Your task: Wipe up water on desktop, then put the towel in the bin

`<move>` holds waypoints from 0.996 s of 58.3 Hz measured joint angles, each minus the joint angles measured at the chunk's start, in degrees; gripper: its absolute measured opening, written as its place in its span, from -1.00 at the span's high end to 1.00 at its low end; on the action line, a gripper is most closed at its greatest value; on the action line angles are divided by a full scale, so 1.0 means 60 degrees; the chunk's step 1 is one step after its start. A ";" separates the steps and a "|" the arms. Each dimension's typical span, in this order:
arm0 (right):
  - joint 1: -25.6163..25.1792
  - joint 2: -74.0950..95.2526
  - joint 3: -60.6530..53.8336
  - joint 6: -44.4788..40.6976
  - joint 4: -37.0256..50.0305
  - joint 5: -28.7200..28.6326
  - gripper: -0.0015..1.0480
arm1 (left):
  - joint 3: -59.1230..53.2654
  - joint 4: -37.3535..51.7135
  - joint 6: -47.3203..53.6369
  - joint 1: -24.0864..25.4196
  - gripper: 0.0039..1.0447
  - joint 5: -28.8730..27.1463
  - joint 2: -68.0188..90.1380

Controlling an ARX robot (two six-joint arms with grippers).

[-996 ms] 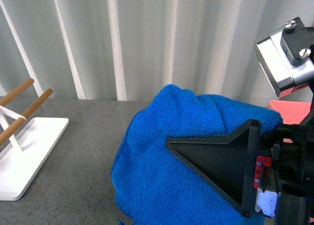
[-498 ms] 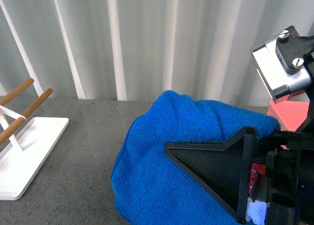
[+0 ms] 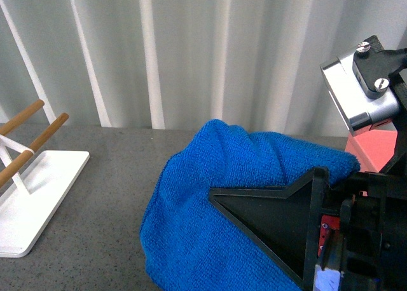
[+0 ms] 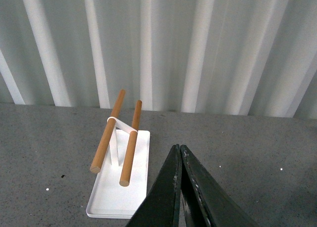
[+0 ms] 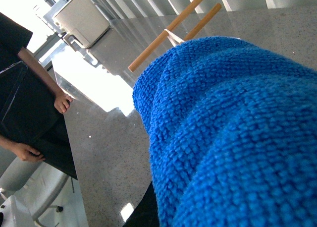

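Observation:
The blue towel (image 3: 216,196) hangs bunched above the dark grey speckled desktop (image 3: 108,202) in the front view. My right gripper (image 3: 267,224) is shut on the towel, its black triangular finger across the cloth. The towel fills about the right half of the right wrist view (image 5: 233,128) and hides most of the jaws there. A corner of the salmon-pink bin (image 3: 375,148) shows at the right edge behind my right arm. My left gripper (image 4: 178,152) is shut and empty, over bare desktop (image 4: 257,157) beside the white rack. No water shows on the desktop.
A white rack base (image 3: 32,196) with wooden rods (image 3: 32,142) stands at the left; it also shows in the left wrist view (image 4: 119,182). A white corrugated wall (image 3: 191,49) runs behind the desk. A person in black (image 5: 25,103) stands by the desk edge.
My right gripper and the towel have shifted slightly left and down. More of the pink bin shows at the right. The rack has not moved.

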 joint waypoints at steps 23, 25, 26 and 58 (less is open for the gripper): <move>-0.0058 0.1515 -0.0262 -0.0029 -0.0798 0.0204 0.91 | 0.0000 0.0000 0.0004 0.0000 -0.38 0.0000 0.0000; -0.0135 0.1719 -0.0189 -0.0237 -0.1330 0.0266 0.91 | 0.0000 0.0000 0.0004 0.0000 -0.51 0.0000 0.0000; -0.0186 0.1818 -0.0135 -0.0390 -0.1632 0.0306 0.91 | 0.0000 0.0000 0.0004 0.0000 -0.61 0.0000 0.0000; -0.1158 0.4455 0.3049 -0.4167 -0.6739 0.3096 0.91 | 0.0000 0.0000 0.0025 0.0000 -0.88 0.0000 0.0000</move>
